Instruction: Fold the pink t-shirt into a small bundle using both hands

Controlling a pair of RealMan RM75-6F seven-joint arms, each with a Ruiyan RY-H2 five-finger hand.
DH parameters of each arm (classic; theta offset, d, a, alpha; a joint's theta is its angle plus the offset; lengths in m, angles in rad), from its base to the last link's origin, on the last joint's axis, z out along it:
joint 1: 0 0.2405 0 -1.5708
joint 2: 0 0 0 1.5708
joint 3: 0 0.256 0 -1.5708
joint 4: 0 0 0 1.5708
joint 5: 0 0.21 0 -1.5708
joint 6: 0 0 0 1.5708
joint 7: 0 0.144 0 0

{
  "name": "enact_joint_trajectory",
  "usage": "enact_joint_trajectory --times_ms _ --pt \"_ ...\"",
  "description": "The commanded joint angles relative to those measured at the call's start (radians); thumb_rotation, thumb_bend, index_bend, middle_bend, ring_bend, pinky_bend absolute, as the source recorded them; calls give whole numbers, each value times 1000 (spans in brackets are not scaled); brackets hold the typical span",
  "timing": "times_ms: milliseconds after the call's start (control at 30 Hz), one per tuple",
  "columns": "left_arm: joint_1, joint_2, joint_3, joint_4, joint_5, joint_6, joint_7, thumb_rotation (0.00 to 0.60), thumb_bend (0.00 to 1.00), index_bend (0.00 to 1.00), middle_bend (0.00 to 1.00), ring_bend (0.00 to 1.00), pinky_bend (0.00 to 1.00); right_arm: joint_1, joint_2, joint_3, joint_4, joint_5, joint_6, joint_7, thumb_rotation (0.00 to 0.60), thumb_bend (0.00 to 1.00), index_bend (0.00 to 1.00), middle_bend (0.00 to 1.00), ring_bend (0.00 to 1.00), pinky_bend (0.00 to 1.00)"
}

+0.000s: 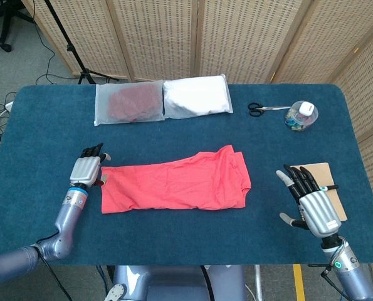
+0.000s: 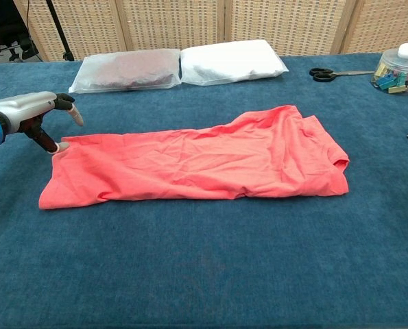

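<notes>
One pink t-shirt [image 1: 177, 186], two plastic packets [image 1: 163, 99], one scissors [image 1: 262, 109], one tub [image 1: 301, 116], possibly one notebook [image 1: 327, 188].
</notes>
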Motion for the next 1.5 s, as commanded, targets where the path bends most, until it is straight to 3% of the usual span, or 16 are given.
enact_joint_trajectory --times_ms 33,767,1000,1500 --pt "-8 -11 -2 15 -7 -5 3 600 383 318 0 0 0 -1 -1 1 0 -2 -2 0 600 0 0 0 0 0" --pt "-15 -58 12 65 -25 -26 -10 600 389 397 0 0 0 -11 -4 11 6 -10 -18 0 600 0 0 0 0 0" --pt "2 -58 14 50 2 -3 -45 600 391 523 0 0 0 -12 -5 12 7 -12 -23 2 600 0 0 0 0 0" --pt "14 -91 10 77 22 29 -53 600 410 603 0 0 0 -16 -3 15 7 -18 -24 14 600 0 0 0 0 0"
